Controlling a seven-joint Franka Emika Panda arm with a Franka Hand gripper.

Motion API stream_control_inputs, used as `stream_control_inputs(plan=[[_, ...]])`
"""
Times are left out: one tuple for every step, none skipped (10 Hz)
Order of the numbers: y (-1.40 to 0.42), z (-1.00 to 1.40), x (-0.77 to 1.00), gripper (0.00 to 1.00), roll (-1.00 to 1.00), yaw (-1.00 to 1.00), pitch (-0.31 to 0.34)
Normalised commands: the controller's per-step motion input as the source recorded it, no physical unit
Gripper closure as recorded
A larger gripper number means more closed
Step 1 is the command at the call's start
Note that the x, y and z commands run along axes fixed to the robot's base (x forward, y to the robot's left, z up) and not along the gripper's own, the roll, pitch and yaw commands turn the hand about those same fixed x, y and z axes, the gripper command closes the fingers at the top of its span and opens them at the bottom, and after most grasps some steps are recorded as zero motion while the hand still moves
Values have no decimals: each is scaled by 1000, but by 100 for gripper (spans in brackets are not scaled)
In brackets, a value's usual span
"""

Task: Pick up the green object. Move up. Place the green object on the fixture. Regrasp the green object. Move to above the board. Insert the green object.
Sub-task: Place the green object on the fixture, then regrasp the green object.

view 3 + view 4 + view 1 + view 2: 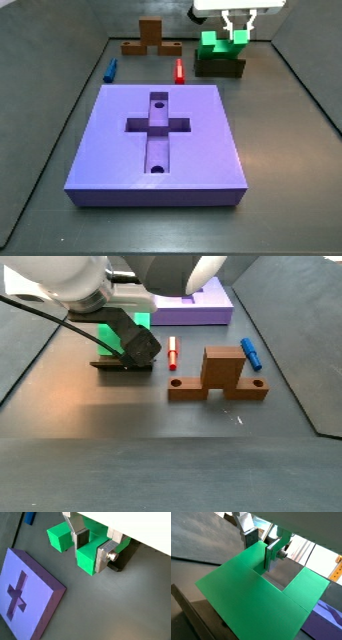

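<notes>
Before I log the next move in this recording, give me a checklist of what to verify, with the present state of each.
1. End effector at the green object: ok, its fingers straddle one prong in a wrist view.
2. Jaws closed firmly on the prong: ok, they grip it from both sides.
3. Green object seated on the fixture: not yet, the gripper still holds it.
4. Board recess free: ok, the cross and both holes look empty.
5. Red peg and blue peg off the board: ok.
6. Wooden block away from the fixture: ok.
</notes>
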Motion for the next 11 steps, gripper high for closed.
stream_control_inputs(plan=[[31, -257, 0, 100, 0, -106, 63], [46, -309, 0, 100, -6, -57, 34], [63, -334, 0, 100, -29, -49, 14], [80, -317, 6, 100, -6, -49, 23], [97, -249, 0, 100, 0, -14, 43], [0, -54, 0, 100, 137, 0, 0], [0, 0, 0, 100, 0, 0, 0], [0, 0, 0, 0, 0, 0, 0], [-54, 700, 14, 0, 943, 129, 29], [-37, 697, 14, 0, 949, 114, 23], [-20, 671, 3, 0, 971, 100, 9]])
